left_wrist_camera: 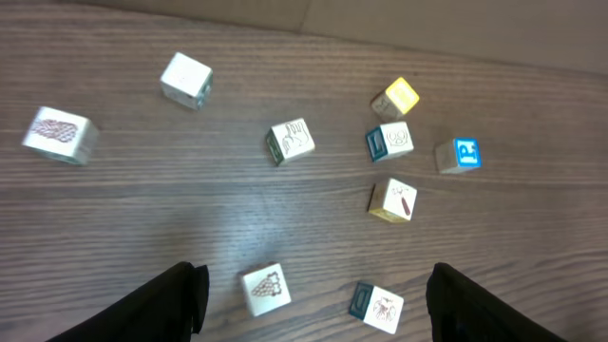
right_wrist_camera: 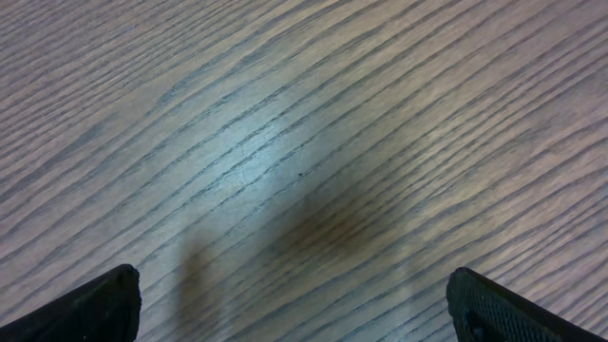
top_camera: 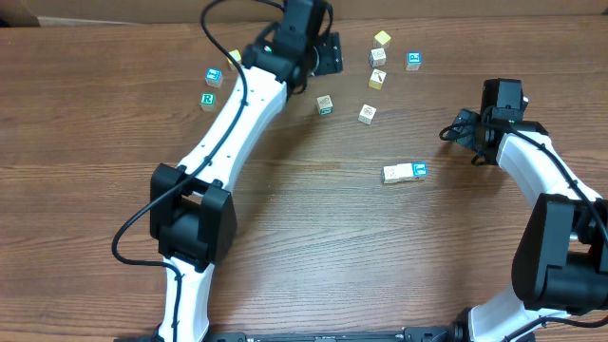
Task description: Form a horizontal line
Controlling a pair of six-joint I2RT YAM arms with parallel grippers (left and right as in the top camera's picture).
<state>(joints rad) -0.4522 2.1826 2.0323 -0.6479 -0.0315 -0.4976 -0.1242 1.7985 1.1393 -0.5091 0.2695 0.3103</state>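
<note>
A short row of touching cubes (top_camera: 404, 173) lies right of centre, with cream faces and a blue picture at its right end. A green "R" cube (top_camera: 208, 99) sits loose at the far left, next to a blue-faced cube (top_camera: 213, 76). My left gripper (top_camera: 328, 54) is open and empty at the back, above scattered cubes. In the left wrist view its fingers (left_wrist_camera: 313, 299) flank a grape-marked cube (left_wrist_camera: 266, 290) and a dark-sided cube (left_wrist_camera: 377, 306) below them. My right gripper (top_camera: 467, 131) is open and empty over bare wood (right_wrist_camera: 294, 304).
Loose cubes lie at the back: a yellow one (top_camera: 382, 39), a blue-faced one (top_camera: 413, 60), and others (top_camera: 377, 79) (top_camera: 324, 104) (top_camera: 367, 114). The left wrist view shows more cubes (left_wrist_camera: 185, 79) (left_wrist_camera: 59, 135). The left arm (top_camera: 228, 114) crosses the table's left half.
</note>
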